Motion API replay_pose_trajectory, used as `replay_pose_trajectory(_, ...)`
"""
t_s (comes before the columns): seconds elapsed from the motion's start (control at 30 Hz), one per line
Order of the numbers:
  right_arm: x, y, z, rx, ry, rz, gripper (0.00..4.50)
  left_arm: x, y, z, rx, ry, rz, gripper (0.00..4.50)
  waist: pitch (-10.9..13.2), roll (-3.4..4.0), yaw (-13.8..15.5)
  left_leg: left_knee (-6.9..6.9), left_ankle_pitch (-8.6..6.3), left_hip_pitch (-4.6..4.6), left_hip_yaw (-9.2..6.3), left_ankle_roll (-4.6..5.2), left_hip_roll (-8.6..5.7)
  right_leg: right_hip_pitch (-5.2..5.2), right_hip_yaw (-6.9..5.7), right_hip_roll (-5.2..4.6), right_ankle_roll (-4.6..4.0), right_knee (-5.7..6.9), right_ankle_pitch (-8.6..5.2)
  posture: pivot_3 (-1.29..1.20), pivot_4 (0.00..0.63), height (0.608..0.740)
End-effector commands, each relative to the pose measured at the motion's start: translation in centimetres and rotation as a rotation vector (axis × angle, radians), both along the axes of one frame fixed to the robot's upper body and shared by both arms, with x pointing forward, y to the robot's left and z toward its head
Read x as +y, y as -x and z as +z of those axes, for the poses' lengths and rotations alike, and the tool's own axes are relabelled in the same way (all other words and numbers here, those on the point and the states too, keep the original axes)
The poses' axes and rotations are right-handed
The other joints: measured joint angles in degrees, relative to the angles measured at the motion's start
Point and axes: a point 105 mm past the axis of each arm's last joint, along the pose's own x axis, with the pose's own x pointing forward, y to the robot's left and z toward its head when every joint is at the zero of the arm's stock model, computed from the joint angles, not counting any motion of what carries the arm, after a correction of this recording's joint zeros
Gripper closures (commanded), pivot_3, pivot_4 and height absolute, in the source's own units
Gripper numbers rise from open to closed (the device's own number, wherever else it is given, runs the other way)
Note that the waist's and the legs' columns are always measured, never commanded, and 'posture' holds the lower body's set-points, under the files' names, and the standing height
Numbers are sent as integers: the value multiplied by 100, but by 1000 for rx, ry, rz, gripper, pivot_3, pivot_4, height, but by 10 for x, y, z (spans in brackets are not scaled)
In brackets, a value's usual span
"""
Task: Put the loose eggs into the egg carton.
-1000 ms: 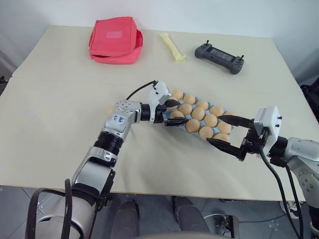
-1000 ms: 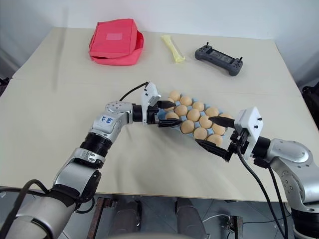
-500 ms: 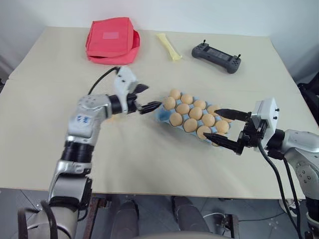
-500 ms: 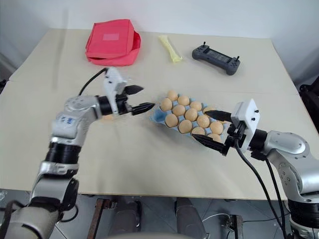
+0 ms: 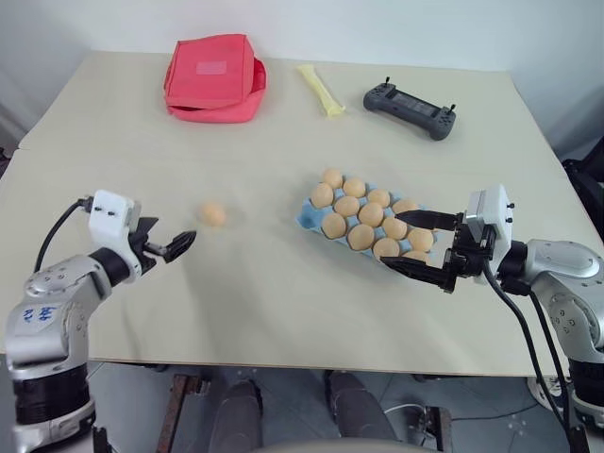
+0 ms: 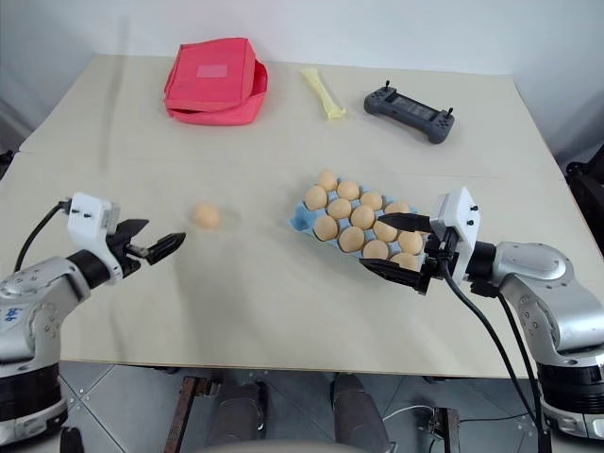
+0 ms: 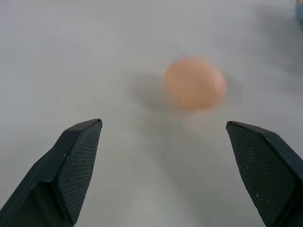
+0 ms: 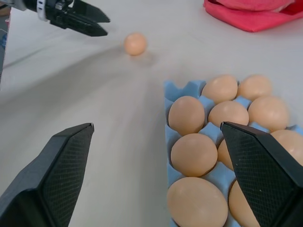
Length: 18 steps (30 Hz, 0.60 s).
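One loose egg (image 5: 212,214) lies on the table's left half, a tan-orange blur (image 7: 195,84) in the left wrist view. My left gripper (image 5: 170,241) hovers open and empty just short of it, near the left front. The light blue egg carton (image 5: 307,217) sits right of centre, its cups filled with several eggs. My right gripper (image 5: 401,243) stands open at the carton's near right end, one finger over the eggs and one along the front side. I cannot tell if it touches. The right wrist view shows the carton (image 8: 182,90), the loose egg (image 8: 135,43) and the left gripper (image 8: 80,21).
A red pouch (image 5: 215,77) lies at the back left of the table. A pale yellow strip (image 5: 324,90) and a black controller (image 5: 411,97) lie along the back. The table's front edge runs close below both arms.
My left arm swung away from the carton's left end, out to the left and back toward the front edge, baring the loose egg. The right gripper stayed put.
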Motion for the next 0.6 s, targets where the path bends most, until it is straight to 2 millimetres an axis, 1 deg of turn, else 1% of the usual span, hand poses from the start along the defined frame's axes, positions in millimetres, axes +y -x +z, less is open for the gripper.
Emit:
replay_pose_trajectory(0.03,4,2,5,-28,8,39,0,-6,-1,9,-13,-11,-50,19,0,0,9,0,0,0,0,0,0,0,-1,0,-3,0,-2,0,150,740)
replay_pose_trajectory(0.13,8,0,7,-37,2,46,0,-19,-18,12,-31,-1,-107,19,0,0,25,3,1,0,0,-1,-2,4,-2,-2,-29,-4,-15,0,150,740)
replay_pose_trajectory(0.33,9,3,8,-39,-2,39,0,-36,-55,19,-71,-13,-187,19,0,0,4,13,2,-1,2,-1,-2,5,0,-1,-26,-5,-9,0,150,740)
replay_pose_trajectory(0.4,9,5,7,-39,0,31,0,-40,-66,17,-72,-18,-206,19,0,0,-11,7,1,-1,2,-2,-2,3,0,0,1,-5,5,0,150,740)
replay_pose_trajectory(0.5,7,6,7,-42,0,17,0,-48,-77,10,-52,-31,-242,19,0,0,-5,-3,0,-3,4,-2,-2,-3,0,0,0,-6,4,0,150,740)
replay_pose_trajectory(0.6,4,6,8,-48,-1,-2,0,-49,-85,-1,-21,-65,-246,19,0,0,1,-11,0,-3,3,-2,-1,-6,-1,1,-2,-6,2,0,150,740)
